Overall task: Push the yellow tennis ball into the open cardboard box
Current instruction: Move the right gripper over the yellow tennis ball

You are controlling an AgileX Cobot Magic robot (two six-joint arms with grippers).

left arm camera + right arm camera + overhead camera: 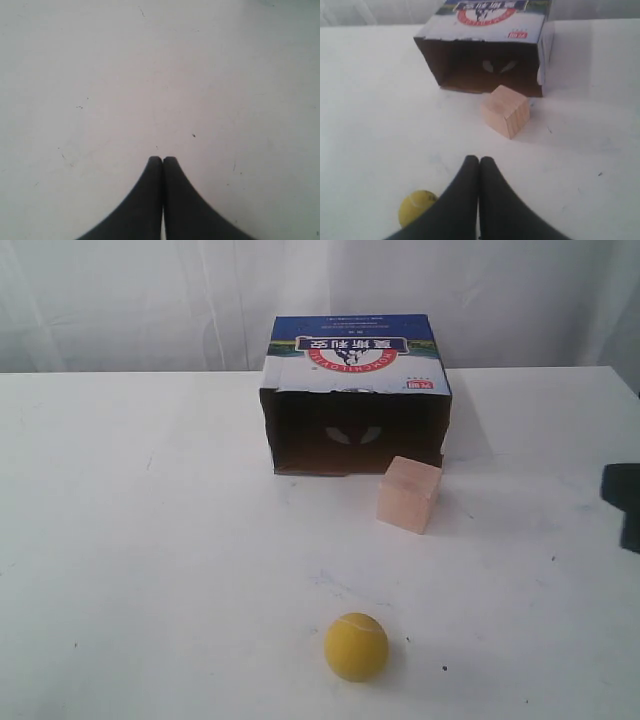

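Observation:
The yellow tennis ball (356, 646) rests on the white table near the front edge, apart from everything. In the right wrist view the yellow tennis ball (415, 207) lies beside and partly behind my right gripper (479, 160), which is shut and empty. The open cardboard box (357, 393) lies on its side at the back, its dark opening facing the ball; the right wrist view shows the open cardboard box (485, 45) too. My left gripper (162, 160) is shut over bare table, with nothing in it. Only a dark part of the right arm (624, 502) shows at the exterior view's right edge.
A pale pinkish wooden cube (409, 494) stands just in front of the box's right corner, between ball and box but off to the right; the right wrist view shows the pale wooden cube (505, 111) too. White table (150, 540) spreads all around. A white curtain hangs behind.

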